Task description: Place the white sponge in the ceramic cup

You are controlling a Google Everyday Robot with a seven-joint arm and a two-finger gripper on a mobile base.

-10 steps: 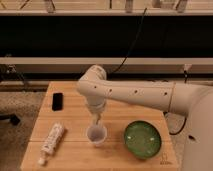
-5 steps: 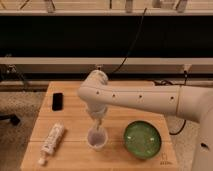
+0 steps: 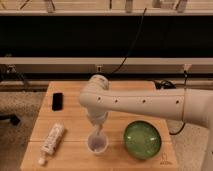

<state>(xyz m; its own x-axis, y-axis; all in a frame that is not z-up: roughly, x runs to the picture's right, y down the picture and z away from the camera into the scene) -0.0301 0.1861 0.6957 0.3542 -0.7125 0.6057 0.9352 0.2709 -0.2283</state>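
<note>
Wooden table (image 3: 75,105) holds tube (image 3: 51,140), phone (image 3: 58,101), green bowl (image 3: 142,140); gripper (image 3: 98,135) over ceramic cup (image 3: 97,145), jaws shut.

No text reads — the white tube's (image 3: 51,139) print is illegible; jaws (image 3: 98,134) over ceramic cup (image 3: 97,144).

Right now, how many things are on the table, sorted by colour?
White: 2, the ceramic cup and the printed tube
Green: 1, the bowl
Black: 1, the phone
Total: 4
The gripper hangs just over the cup.
</note>
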